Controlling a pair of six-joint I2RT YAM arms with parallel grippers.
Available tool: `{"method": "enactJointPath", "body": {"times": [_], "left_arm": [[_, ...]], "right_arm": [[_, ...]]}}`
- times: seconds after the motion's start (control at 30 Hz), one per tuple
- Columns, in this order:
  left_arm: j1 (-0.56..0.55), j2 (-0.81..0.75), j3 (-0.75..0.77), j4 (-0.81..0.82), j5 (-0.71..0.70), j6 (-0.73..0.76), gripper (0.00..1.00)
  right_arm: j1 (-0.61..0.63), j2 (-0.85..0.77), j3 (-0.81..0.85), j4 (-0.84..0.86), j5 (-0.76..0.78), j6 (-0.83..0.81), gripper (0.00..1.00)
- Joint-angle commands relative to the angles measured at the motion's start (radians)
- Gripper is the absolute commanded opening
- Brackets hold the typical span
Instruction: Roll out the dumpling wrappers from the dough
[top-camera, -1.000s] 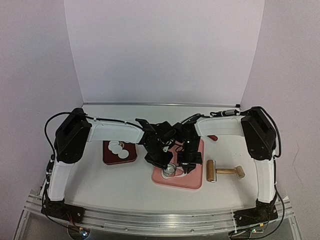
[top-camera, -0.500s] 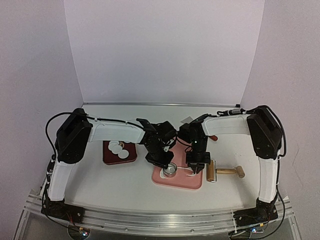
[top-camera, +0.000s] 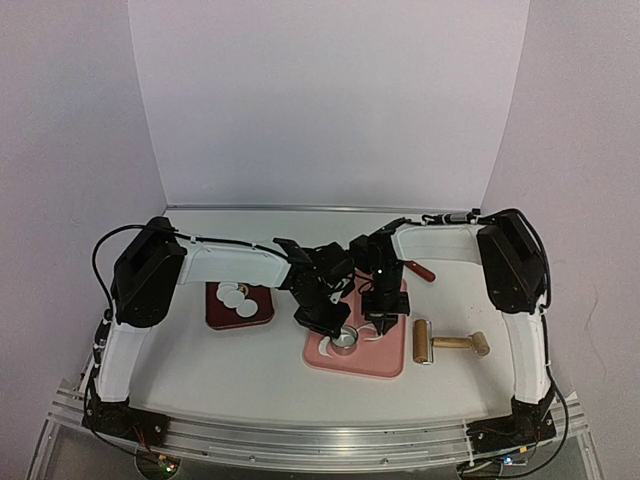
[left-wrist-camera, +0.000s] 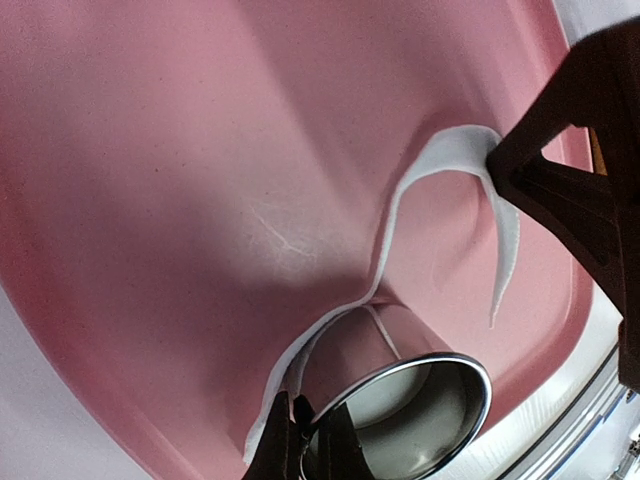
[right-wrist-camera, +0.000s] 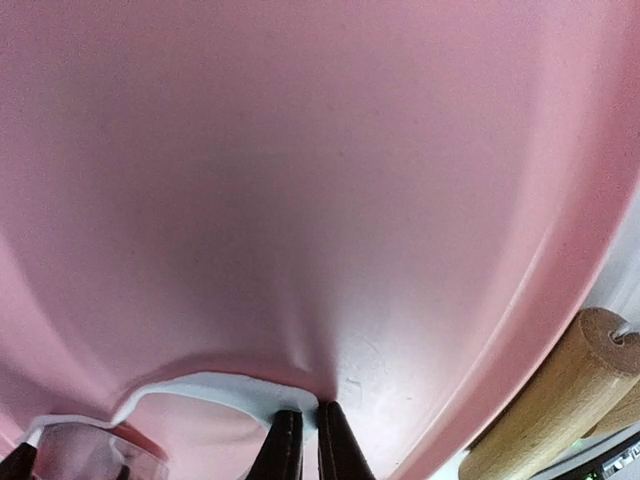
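A ragged curved scrap of white dough lies on the pink mat and curls round the metal ring cutter. My left gripper is shut on the cutter's rim, its fingertips pinching the near wall. My right gripper is shut on the far end of the dough, its tips holding it up off the mat. Several round white wrappers lie on a dark red tray to the left.
A wooden-handled rolling pin lies on the table right of the mat and shows in the right wrist view. A red-handled tool lies behind the mat. Both arms crowd over the mat's middle.
My right gripper swung out toward the mat's right side, then came back left and farther away, beside the cutter. The left gripper and the cutter have hardly moved.
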Motion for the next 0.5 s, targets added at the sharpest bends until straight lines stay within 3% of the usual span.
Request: {"method": "enactJointPath", "body": {"times": [0.0, 0.47], "left_arm": [[-0.008, 0.022, 0.002, 0.006, 0.010, 0.019, 0.00], [-0.008, 0.025, 0.010, -0.002, 0.019, 0.033, 0.00]], "right_arm": [[-0.026, 0.060, 0.055, 0.125, 0.006, -0.011, 0.08], [-0.083, 0.166, 0.177, 0.228, -0.020, 0.045, 0.04]]}}
